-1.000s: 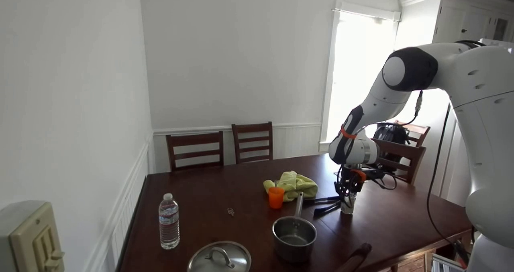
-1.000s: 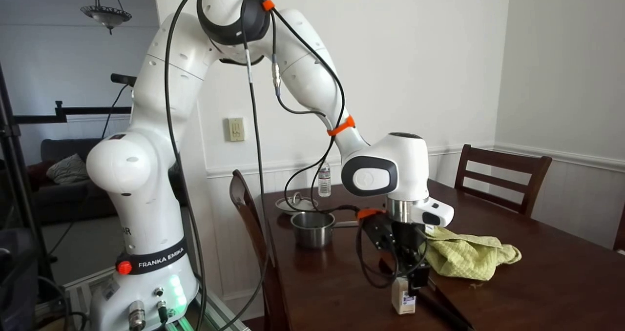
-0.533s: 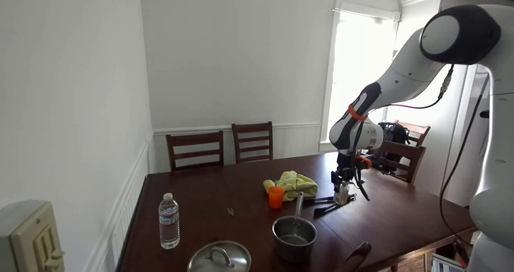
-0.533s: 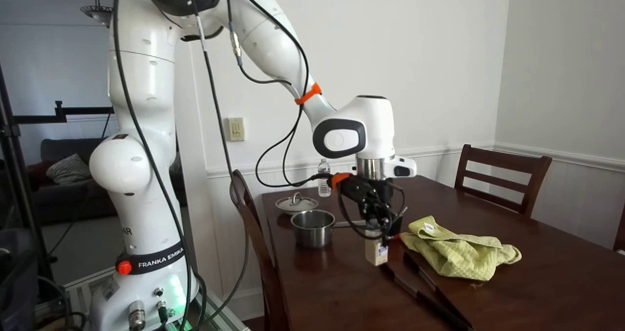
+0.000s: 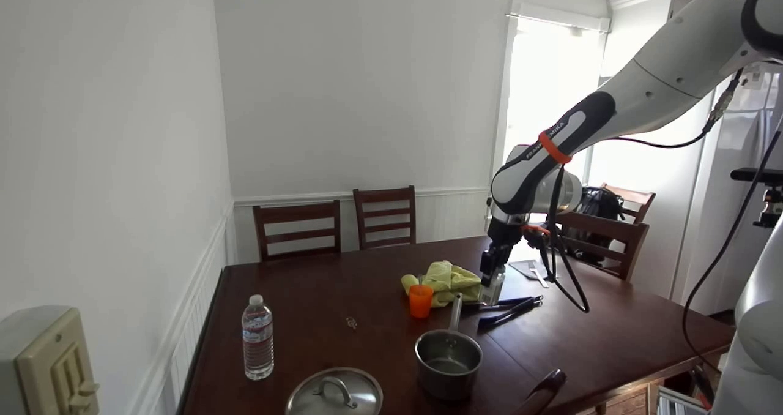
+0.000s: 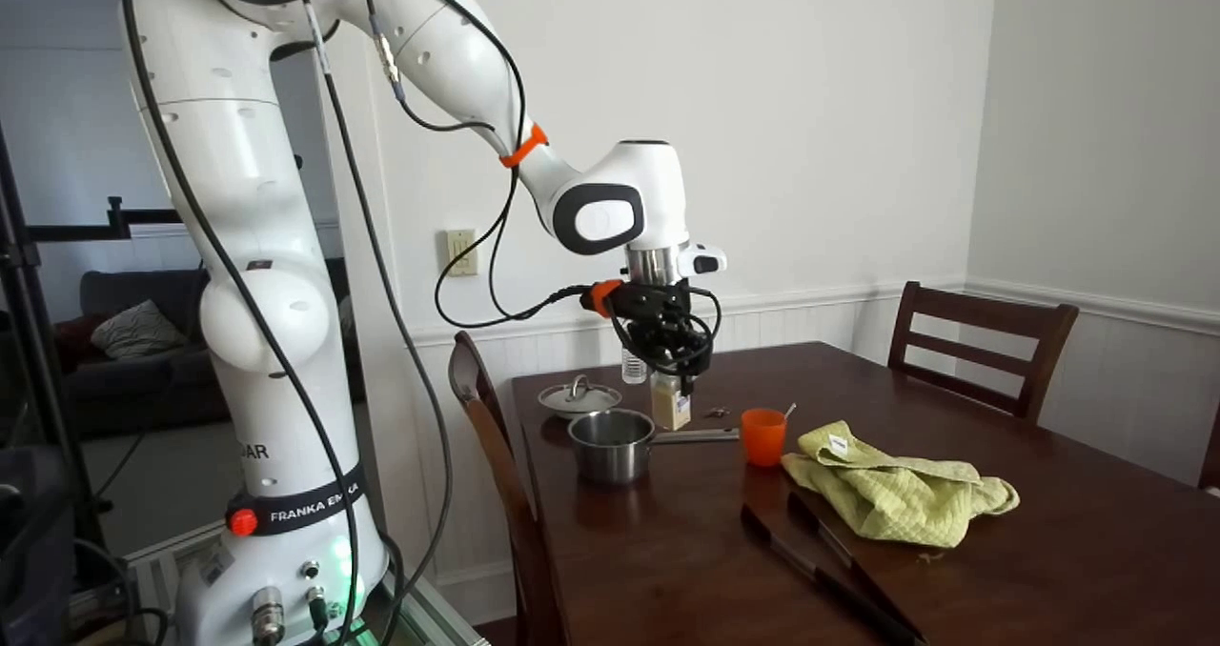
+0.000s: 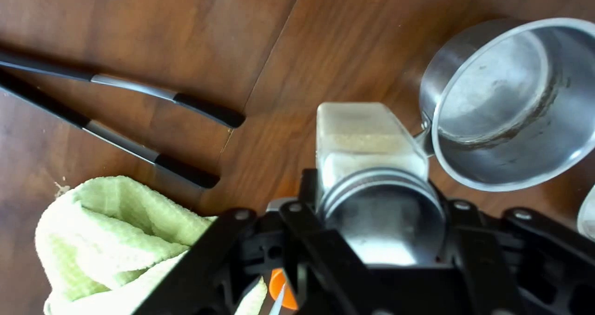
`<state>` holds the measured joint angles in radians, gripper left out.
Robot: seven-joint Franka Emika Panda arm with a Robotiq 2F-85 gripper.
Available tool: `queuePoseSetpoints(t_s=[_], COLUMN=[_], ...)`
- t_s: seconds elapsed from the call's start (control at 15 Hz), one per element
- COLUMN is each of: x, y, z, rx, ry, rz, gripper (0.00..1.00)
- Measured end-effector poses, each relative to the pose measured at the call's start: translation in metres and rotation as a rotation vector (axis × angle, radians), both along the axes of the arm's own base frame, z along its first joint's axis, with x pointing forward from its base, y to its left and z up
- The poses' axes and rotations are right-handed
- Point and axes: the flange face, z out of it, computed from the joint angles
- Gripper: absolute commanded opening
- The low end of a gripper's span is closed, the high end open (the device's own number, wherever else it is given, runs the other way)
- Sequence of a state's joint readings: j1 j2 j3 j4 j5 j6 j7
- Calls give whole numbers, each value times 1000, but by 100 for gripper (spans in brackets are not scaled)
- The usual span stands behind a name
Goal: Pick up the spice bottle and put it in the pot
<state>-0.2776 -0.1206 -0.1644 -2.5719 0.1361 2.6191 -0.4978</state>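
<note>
Your claw (image 7: 374,199) is grasping the small clear, square-sided spice bottle (image 7: 365,136), which has pale contents and a round, shiny grey top (image 7: 383,226). You have it in the air over the dark reddish-brown wooden tabletop (image 6: 667,570), near but not above the small round grey metal pot (image 6: 611,457). In an exterior view the pot stands near the tabletop's left edge, its long, slim metal handle (image 6: 701,435) pointing away from that edge; the round steel lid (image 6: 579,398) lies beyond it, nearer the far left corner.

Expect the bottle to feel light and stiff, with walls that will not give under the squeeze. I judge them smooth enough to slip, and breakable if they are glass; which material it is, you cannot tell from here. The 2 black fingers (image 7: 307,189) flank the bottle near its top; whether they press on that or the body is hidden. That end looks the right place for your hold, since it leaves the base free to lead. Bring the base over the pot's opening before lowering; knocking the rim could twist the bottle.
</note>
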Motion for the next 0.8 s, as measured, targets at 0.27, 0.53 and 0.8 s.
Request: queuePoseSetpoints(t_s=[0.27, 0.53, 0.8], x=[-1, 32, 60], y=[1, 88, 158], z=[-4, -21, -37], rx=[3, -1, -11], ry=[6, 37, 67], rz=[10, 237, 400], gripper=[24, 24, 24])
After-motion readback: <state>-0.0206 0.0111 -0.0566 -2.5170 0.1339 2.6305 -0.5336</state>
